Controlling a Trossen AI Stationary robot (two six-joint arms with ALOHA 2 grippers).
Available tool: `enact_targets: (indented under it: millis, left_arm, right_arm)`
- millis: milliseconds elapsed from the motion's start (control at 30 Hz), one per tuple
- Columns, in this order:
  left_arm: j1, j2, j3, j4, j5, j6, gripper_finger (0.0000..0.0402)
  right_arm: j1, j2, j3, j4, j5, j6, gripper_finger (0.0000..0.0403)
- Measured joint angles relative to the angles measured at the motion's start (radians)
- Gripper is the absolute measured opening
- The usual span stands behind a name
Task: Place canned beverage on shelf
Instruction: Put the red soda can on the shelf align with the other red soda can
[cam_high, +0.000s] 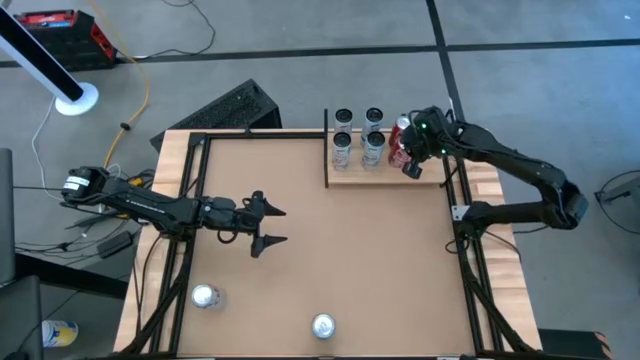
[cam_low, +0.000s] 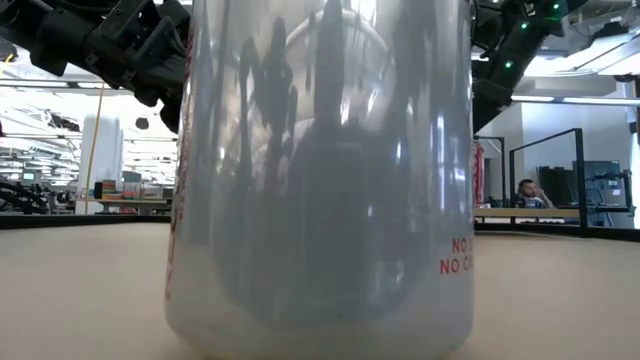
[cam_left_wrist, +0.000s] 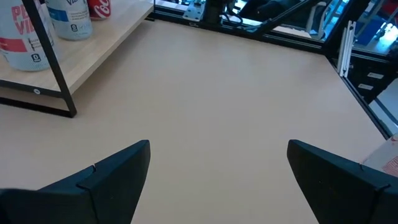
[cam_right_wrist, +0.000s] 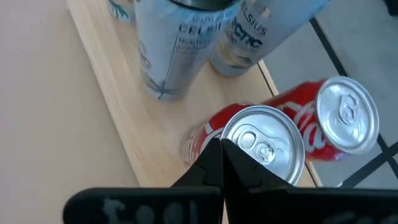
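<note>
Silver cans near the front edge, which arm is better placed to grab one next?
Probably the left. Its left gripper is open over mid-table, nearer the cans. The right gripper is shut at the shelf, beside red cans.

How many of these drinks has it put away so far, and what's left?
Done: four silver cans and two red cola cans stand on the shelf. In hand: nothing; the right end effector is shut and empty beside a cola can, and the left end effector is open over the table's middle. Left: two loose cans on the table's near side.
</note>
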Motion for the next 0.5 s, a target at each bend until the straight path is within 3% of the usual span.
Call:
enact_targets:
  millis: [500]
  left_arm:
    - [-0.001, 0.0, 0.0, 0.0, 0.0, -0.004, 0.0364]
  right_arm:
    - [0.0, -0.087, -0.003, -0.007, 0.005, 0.0, 0.0016]
